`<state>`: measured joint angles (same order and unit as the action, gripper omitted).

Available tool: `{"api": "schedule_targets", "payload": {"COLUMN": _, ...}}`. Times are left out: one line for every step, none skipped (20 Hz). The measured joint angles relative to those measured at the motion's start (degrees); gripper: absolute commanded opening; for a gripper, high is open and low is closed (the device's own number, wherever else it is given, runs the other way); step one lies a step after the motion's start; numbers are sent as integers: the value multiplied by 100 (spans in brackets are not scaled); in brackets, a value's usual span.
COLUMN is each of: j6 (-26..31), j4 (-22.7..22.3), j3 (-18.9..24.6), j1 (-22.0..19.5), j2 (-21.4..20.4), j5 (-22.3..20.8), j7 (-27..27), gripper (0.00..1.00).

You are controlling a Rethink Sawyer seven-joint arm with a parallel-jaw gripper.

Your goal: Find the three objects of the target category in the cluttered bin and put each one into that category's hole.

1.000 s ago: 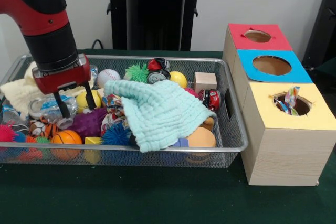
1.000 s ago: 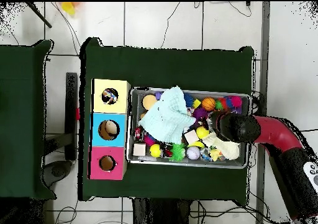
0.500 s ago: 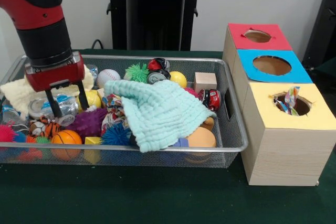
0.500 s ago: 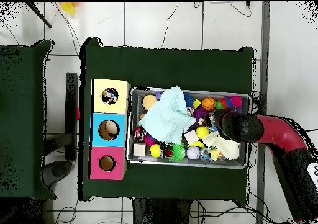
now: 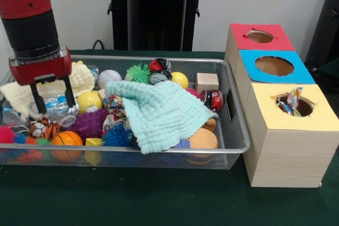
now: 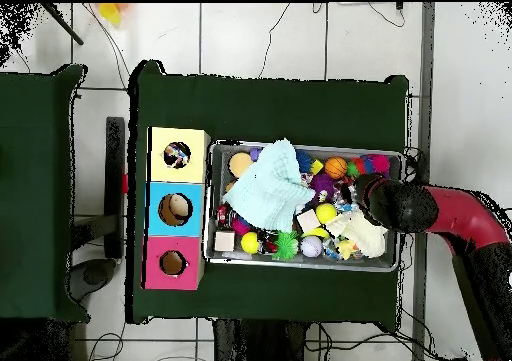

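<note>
Moving leftward and upward since the earlier frame, the gripper (image 5: 52, 95) is hovering at the left of the wire bin (image 5: 233, 130), fingers apart and holding nothing, above a crumpled plastic bottle (image 5: 55, 108). At the right, the yellow box (image 5: 288, 146) is showing fabric in its hole.

I see a dark green surface (image 5: 159, 199) under a silver wire-mesh bin (image 5: 233, 130). A mint-green cloth (image 5: 159, 112) with a waffle texture lies over the clutter. Beside it I make out an orange basketball (image 5: 67, 138) with black lines, a purple spiky ball (image 5: 89, 123), a white baseball (image 5: 108, 78) with red stitching and a cream cloth (image 5: 21, 93). The pale wooden boxes have a red top (image 5: 275, 43), a blue top (image 5: 296, 75) and a yellow top (image 5: 318, 120). My arm is red and black, with a red end effector (image 5: 52, 98) and black fingers (image 5: 37, 101).
</note>
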<state>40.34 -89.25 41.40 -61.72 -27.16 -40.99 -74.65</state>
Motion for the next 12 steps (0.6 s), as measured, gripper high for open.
{"api": "schedule_targets", "payload": {"j6": -1, "j4": 2, "j3": -2, "j1": 1, "j2": 0, "j5": 0, "j7": 0, "gripper": 100}}
{"api": "schedule_targets", "payload": {"j6": -1, "j4": 2, "j3": -2, "j1": 3, "j2": 1, "j5": 0, "j7": 0, "gripper": 100}}
{"api": "schedule_targets", "payload": {"j6": -4, "j4": 1, "j3": -14, "j1": 11, "j2": 2, "j5": -1, "j7": 0, "gripper": 100}}
{"api": "schedule_targets", "payload": {"j6": -10, "j4": 1, "j3": -21, "j1": 15, "j2": 4, "j5": -2, "j7": 0, "gripper": 100}}
{"api": "schedule_targets", "payload": {"j6": -42, "j4": 1, "j3": -38, "j1": 25, "j2": 14, "j5": -21, "j7": 0, "gripper": 100}}
{"api": "schedule_targets", "payload": {"j6": -59, "j4": 1, "j3": -45, "j1": 28, "j2": 22, "j5": -28, "j7": 0, "gripper": 100}}
{"api": "schedule_targets", "payload": {"j6": -103, "j4": 1, "j3": -57, "j1": 31, "j2": 42, "j5": -43, "j7": 0, "gripper": 100}}
{"api": "schedule_targets", "payload": {"j6": -128, "j4": 1, "j3": -64, "j1": 32, "j2": 55, "j5": -53, "j7": 0, "gripper": 100}}
{"api": "schedule_targets", "payload": {"j6": -164, "j4": 1, "j3": -73, "j1": 33, "j2": 73, "j5": -63, "j7": 0, "gripper": 100}}
{"api": "schedule_targets", "payload": {"j6": -219, "j4": 0, "j3": -88, "j1": 34, "j2": 97, "j5": -83, "j7": 0, "gripper": 100}}
{"api": "schedule_targets", "payload": {"j6": -277, "j4": 1, "j3": -103, "j1": 33, "j2": 117, "j5": -112, "j7": 0, "gripper": 100}}
{"api": "schedule_targets", "payload": {"j6": -301, "j4": 1, "j3": -111, "j1": 33, "j2": 124, "j5": -122, "j7": 0, "gripper": 100}}
